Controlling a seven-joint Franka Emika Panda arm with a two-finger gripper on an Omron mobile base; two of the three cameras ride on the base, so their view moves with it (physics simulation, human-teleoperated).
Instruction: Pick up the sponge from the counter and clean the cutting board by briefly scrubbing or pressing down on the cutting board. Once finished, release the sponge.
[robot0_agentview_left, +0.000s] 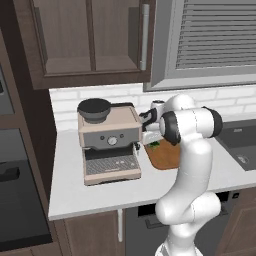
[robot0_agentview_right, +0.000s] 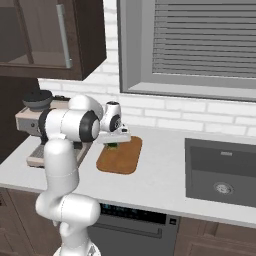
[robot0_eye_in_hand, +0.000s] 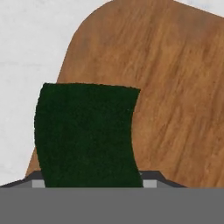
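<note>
tool (robot0_agentview_right: 114, 144) clamped on sponge (robot0_eye_in_hand: 85, 135) over cutting board (robot0_eye_in_hand: 175, 96). sponge looks soft, light, squashy w/ rough top; gripping its short sides seems best, pressing gently.

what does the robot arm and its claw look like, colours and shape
The arm is glossy white, built from rounded, bulbous segments with dark grey-black bands at the joints. The wrist ends in a small white hand with dark patches. The claw has two small fingers; in the hand view their bases look grey. No cables are visible.
</note>
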